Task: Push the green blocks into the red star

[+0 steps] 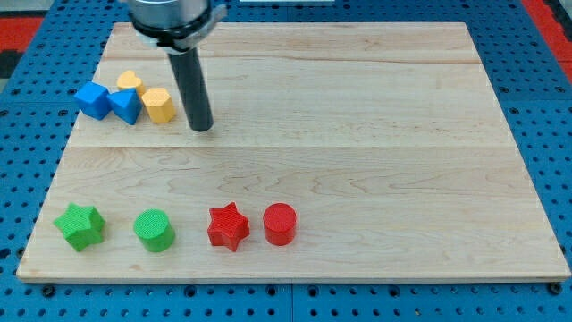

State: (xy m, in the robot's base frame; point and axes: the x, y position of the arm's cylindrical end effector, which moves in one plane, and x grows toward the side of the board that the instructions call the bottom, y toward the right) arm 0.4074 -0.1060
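Risk noted: my tip (202, 127), holding nothing, stood low, well away from green cylinder (154, 230), whose push into red star (228, 226) could dislodge it.

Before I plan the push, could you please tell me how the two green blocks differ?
The green star has pointed arms, while the green cylinder is round with a flat circular top. The green star sits nearest the view's left edge of the board; the green cylinder lies between it and the red star. Both share the same green and the bottom row. My tip is low, well away from them.
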